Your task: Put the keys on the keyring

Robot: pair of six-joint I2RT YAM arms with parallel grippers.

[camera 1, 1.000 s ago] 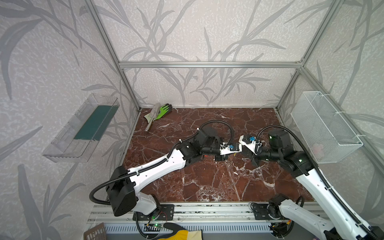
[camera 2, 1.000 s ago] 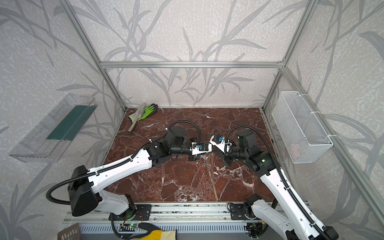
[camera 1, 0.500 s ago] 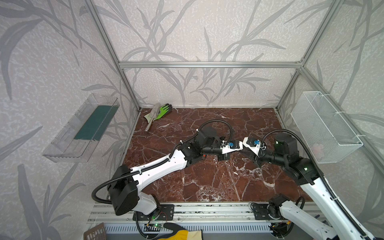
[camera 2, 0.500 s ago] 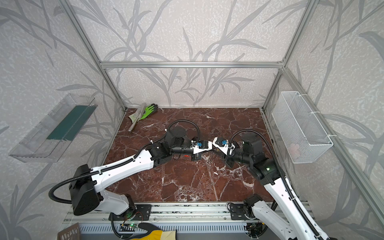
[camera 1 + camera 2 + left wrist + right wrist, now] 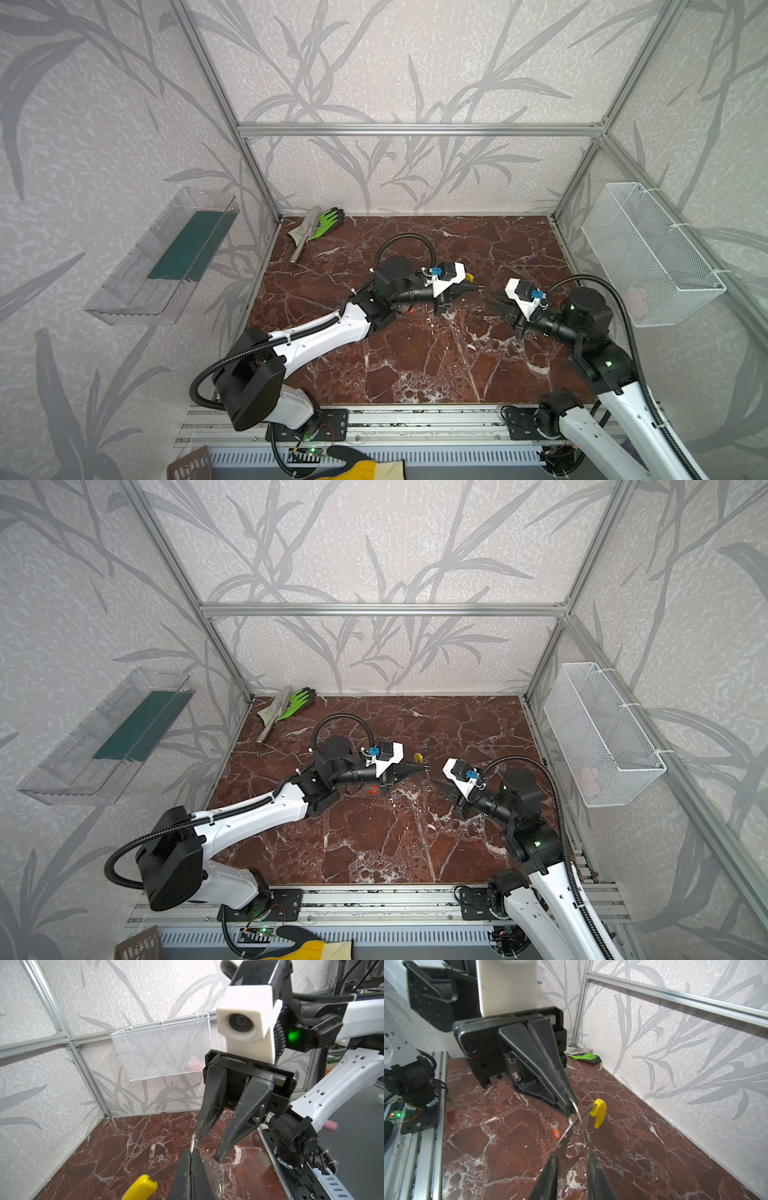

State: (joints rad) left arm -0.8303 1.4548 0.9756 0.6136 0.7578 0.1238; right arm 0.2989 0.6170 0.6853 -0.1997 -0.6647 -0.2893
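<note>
Left gripper [image 5: 569, 1109] clamped tight on thin grey hoop keyring with yellow section [image 5: 599, 1113], held above red-brown marble tabletop [image 5: 508, 1157]. Right gripper [image 5: 207, 1147] parted, gripping nothing, one tip just beside the ring. Red-orange-headed silver key [image 5: 556, 1131] lies flat on the marble. Stamped marks on silver metal piece [image 5: 215, 1169]: unreadable.

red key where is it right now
The red key lies loose and flat on the marble table, near its middle. In the right wrist view it sits just below the shut left gripper, which is not touching it.
</note>
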